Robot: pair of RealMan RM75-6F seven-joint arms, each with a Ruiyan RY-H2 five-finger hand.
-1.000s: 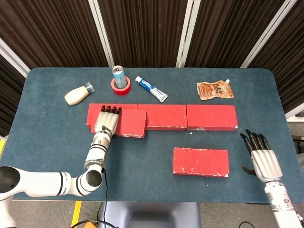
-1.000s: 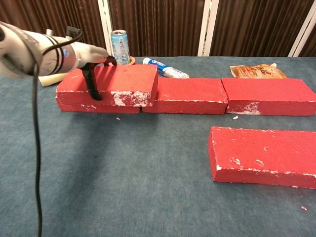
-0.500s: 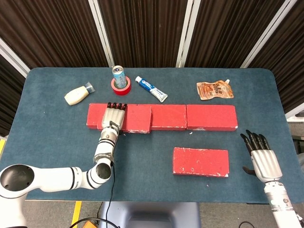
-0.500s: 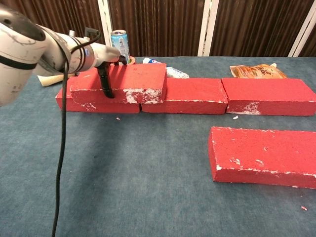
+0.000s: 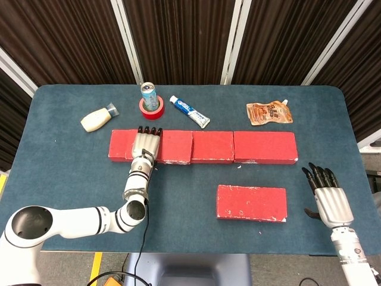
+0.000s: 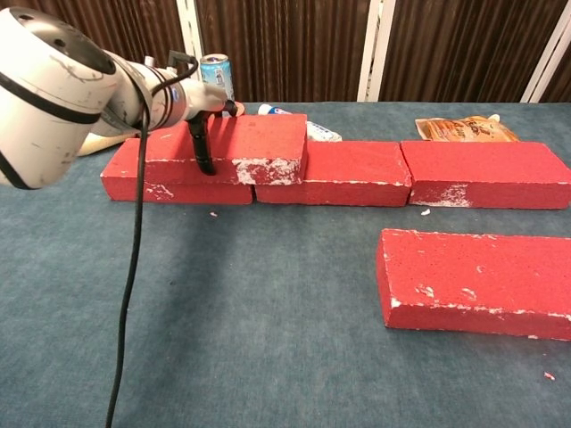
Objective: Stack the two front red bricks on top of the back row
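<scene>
1. The left hand [image 5: 146, 144] grips the rough red clay brick [image 6: 234, 148] now lying on the back row [image 5: 238, 146], its fingers wrapped over the brick's far face and a dark thumb pressed on the near face in the chest view.
2. That held brick sits across the seam between the left and middle bricks of the row, its long axis running along the row, parallel to the table's back edge.
3. The second rough red brick [image 5: 251, 202] lies flat on the blue felt table [image 5: 65, 173], toward the front edge and right of centre, well apart from the row and untouched.
4. Its long axis also runs left to right, so it should need no turning before going up.
5. The right hand [image 5: 327, 195] hovers near the front right corner, empty, fingers straight and slightly apart, pointing toward the back edge.
6. It lies just to the right of the loose brick's right end and is clearly the nearer hand; the left hand stands well away, up at the row.
7. By my judgement, half the task is done once the left hand lets go, and the free space on the row lies over the middle and right bricks.
</scene>
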